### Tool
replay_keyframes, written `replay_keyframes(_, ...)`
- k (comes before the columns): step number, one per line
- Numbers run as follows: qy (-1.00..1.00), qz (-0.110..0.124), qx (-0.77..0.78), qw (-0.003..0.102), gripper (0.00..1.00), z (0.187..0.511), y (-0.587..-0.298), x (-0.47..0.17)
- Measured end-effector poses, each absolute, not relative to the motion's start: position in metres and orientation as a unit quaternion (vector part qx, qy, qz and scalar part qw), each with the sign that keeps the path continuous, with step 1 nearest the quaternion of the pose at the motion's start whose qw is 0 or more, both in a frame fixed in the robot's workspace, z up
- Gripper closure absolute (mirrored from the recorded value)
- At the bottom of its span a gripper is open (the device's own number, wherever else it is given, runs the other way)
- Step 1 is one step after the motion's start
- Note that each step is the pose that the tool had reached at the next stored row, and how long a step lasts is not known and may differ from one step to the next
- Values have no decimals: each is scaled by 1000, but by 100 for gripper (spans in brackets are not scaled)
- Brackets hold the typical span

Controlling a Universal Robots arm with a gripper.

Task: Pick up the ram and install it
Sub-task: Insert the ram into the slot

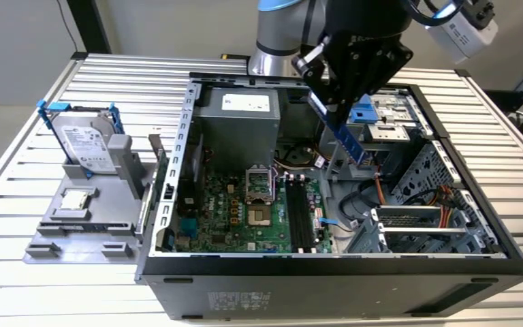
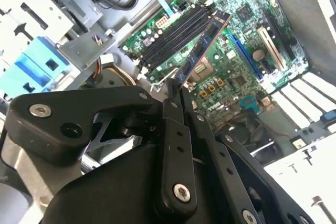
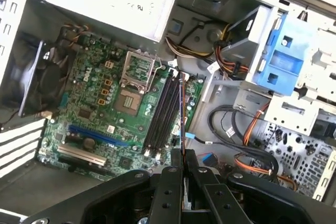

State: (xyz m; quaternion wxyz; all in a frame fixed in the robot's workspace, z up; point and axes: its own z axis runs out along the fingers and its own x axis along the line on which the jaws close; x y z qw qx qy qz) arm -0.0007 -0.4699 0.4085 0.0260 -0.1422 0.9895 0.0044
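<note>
End effector point(image 2: 177, 88) clamped on the ram point(image 2: 203, 46), held tilted above the motherboard's point(image 2: 239, 74) black memory slots point(image 2: 176, 32) inside an open computer case point(image 1: 334, 289).

No text but the DELL logo on the motherboard can be read with certainty. A white label with dark print is carried on the face of the hard drive point(image 1: 87, 144), which stands on the grey holder point(image 1: 80, 228) at the exterior view's left. A white sticker is seen on the power supply point(image 1: 239, 126) inside the computer case point(image 1: 334, 286), and a pale printed patch on the case's dark outer wall. White lettering is printed on the motherboard point(image 3: 89, 103) in the first wrist view. Print on the ram point(image 2: 202, 51) cannot be made out.
</note>
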Motion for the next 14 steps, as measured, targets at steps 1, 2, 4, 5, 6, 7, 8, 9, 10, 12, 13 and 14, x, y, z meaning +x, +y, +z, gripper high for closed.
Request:
replay_keyframes(1, 991, 4, -134, 26, 100, 408, -470, -1)
replay_keyframes(2, 992, 4, -127, 26, 100, 408, -470, -1)
replay_keyframes(4, 993, 4, -113, 26, 100, 408, -470, -1)
replay_keyframes(5, 994, 3, -107, 26, 100, 408, -470, -1)
replay_keyframes(6, 995, 3, -101, 26, 100, 408, -470, -1)
replay_keyframes(7, 995, 3, -95, 26, 100, 408, -470, -1)
replay_keyframes(8, 996, 3, -88, 26, 100, 408, -470, -1)
replay_keyframes(9, 996, 3, -82, 26, 100, 408, -470, -1)
replay_keyframes(10, 997, 3, -76, 26, 100, 408, -470, -1)
replay_keyframes(12, 998, 2, -64, 26, 100, 408, -470, -1)
replay_keyframes(13, 998, 2, -58, 26, 100, 408, -470, -1)
replay_keyframes(14, 998, 2, -53, 26, 100, 408, -470, -1)
